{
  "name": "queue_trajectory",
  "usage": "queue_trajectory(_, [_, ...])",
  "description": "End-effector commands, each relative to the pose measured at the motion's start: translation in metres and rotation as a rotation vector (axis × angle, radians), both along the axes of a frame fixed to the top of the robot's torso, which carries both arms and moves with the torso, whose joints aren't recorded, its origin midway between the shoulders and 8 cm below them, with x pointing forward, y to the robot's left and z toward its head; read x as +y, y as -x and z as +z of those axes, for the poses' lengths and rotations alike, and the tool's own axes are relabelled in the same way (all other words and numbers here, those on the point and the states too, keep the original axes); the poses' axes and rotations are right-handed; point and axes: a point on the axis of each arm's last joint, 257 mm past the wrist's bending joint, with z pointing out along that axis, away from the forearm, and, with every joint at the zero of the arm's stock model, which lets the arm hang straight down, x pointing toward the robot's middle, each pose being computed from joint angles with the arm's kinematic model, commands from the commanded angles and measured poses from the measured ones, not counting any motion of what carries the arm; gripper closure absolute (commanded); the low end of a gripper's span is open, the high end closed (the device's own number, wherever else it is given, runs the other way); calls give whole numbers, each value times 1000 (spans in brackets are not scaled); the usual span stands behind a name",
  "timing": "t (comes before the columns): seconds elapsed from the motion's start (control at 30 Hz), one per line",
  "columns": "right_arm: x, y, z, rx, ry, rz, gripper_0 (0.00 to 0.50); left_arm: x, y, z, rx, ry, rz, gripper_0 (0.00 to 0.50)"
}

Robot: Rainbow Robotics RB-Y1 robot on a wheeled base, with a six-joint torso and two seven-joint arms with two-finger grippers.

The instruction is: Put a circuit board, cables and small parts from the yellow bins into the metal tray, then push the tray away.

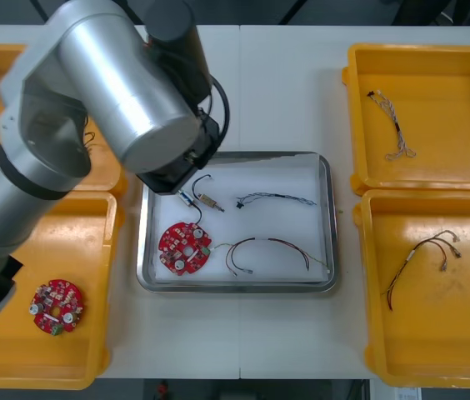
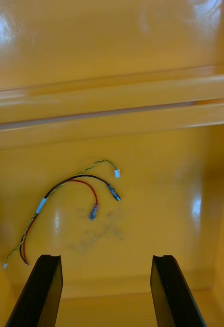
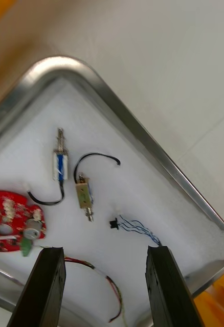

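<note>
Our left tool hangs open over the metal tray; circuit board, cables and small metal parts lie inside, so we should push its near rim squarely. Our right tool idles open over a yellow bin.

Light table; dark floor beyond far edge.

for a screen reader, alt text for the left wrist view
The left gripper, open, hovers over a metal tray holding two small metal parts, a round red circuit board, a twisted blue and white cable and a red and yellow cable.
</note>
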Motion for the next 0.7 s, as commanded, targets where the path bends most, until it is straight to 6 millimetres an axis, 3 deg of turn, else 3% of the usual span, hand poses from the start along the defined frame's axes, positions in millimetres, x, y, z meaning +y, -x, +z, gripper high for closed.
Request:
queue_trajectory(0.03, [-1,-7,28,-38,55,70,0,50,-2,46,-69,-142,-124,19])
queue_trajectory(0.2, [20,-10,32,-42,67,148,0,103,6,55,-18,-248,-189,0])
queue_trajectory(0.3, [30,-10,33,-48,78,182,0,121,9,56,5,-284,-220,0])
queue_trajectory(0.4, [44,-10,33,-50,89,229,0,154,16,56,42,-326,-243,0])
queue_trajectory(0.43, [44,-10,33,-50,89,229,0,154,16,56,42,-326,-243,0])
queue_trajectory(0.53, [62,-10,33,-50,99,293,0,191,21,55,53,-356,-268,0])
queue_trajectory(0.7, [97,-9,34,-51,118,415,0,228,28,49,60,-414,-322,0])
